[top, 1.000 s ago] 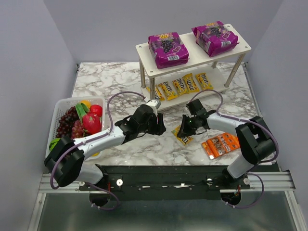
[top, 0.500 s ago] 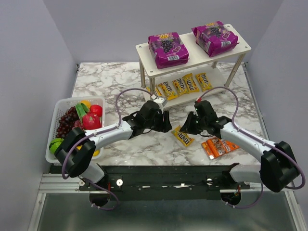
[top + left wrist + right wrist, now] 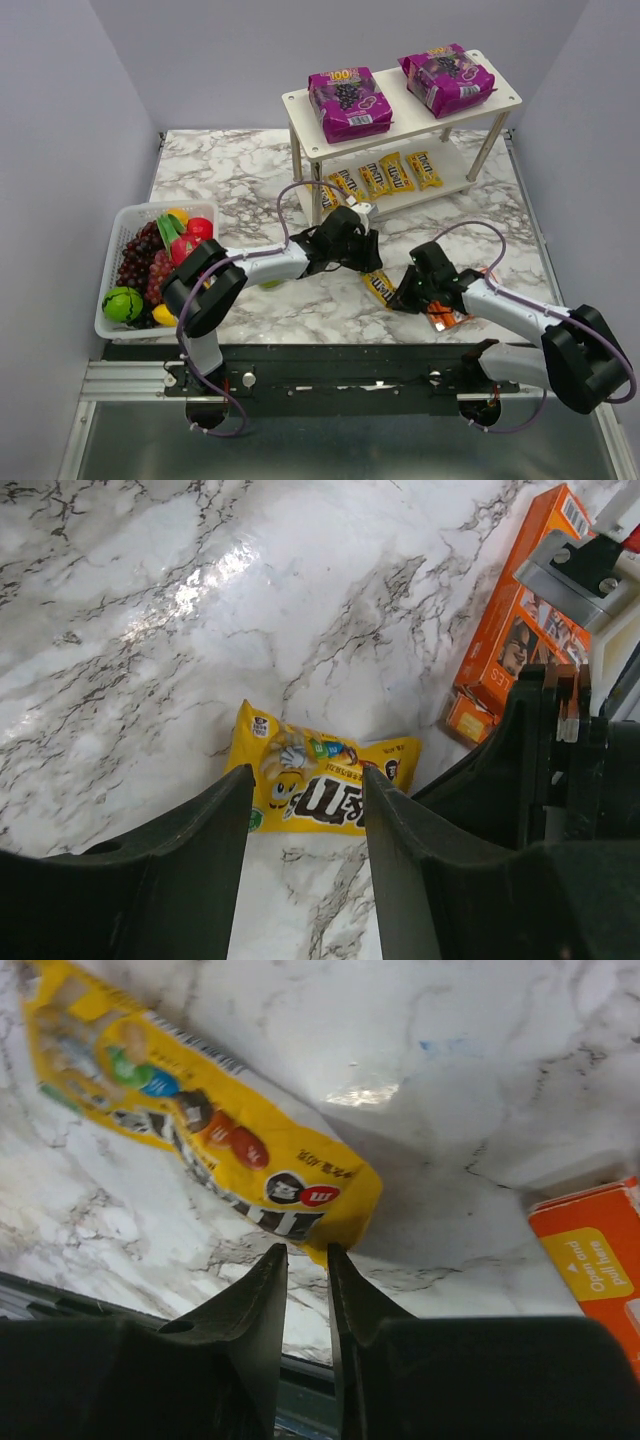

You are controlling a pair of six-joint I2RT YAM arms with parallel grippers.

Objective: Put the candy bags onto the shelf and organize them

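The white two-tier shelf [image 3: 400, 112] stands at the back with two purple pouches [image 3: 348, 102] [image 3: 446, 80] on top and several yellow packets [image 3: 385, 178] on the lower tier. One yellow packet [image 3: 378, 287] [image 3: 320, 785] [image 3: 200, 1130] lies flat on the marble. My left gripper [image 3: 364, 260] [image 3: 307, 780] hovers open just above its far end, nothing between the fingers. My right gripper [image 3: 400, 297] [image 3: 306, 1252] stands slightly open at the packet's near corner without gripping it. The orange pack [image 3: 452, 302] [image 3: 520, 640] [image 3: 600, 1260] lies to the right, partly under the right arm.
A white basket [image 3: 105, 280] of fruit sits at the left edge of the table. The table's near edge and the arms' mounting rail run just in front of the right gripper. The shelf's thin metal legs [image 3: 297, 160] stand behind the left gripper.
The right gripper has opened and slid toward the near edge, leaving the yellow packet on the marble. The left arm has reached right, up to the packet, its jaws slightly narrower.
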